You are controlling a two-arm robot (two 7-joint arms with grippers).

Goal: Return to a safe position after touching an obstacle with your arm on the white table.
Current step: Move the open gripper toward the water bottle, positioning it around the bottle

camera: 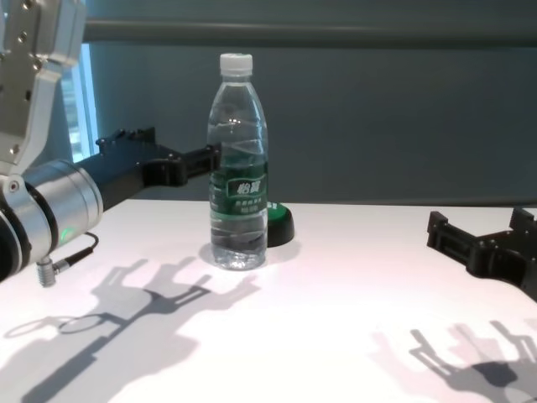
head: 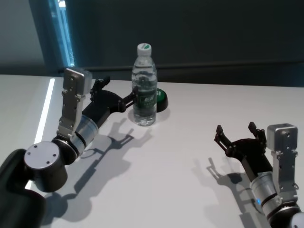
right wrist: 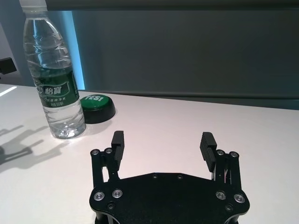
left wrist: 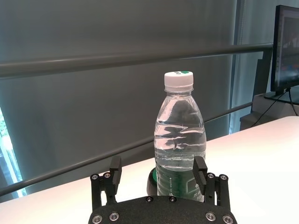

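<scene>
Bottle (head: 144,85), clear, white-capped, green-labelled

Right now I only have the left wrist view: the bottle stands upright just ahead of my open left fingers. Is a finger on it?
Observer: In the head view, one finger of the left gripper reaches the bottle at its label. I cannot tell whether there is a gap.
Operator: Where is the right arm?
Observer: The right gripper hovers low over the white table at its near right, fingers open, well apart from the bottle.
Operator: What is the dark thing behind the bottle?
Observer: A black puck with a green top, close beside the bottle's base.
</scene>
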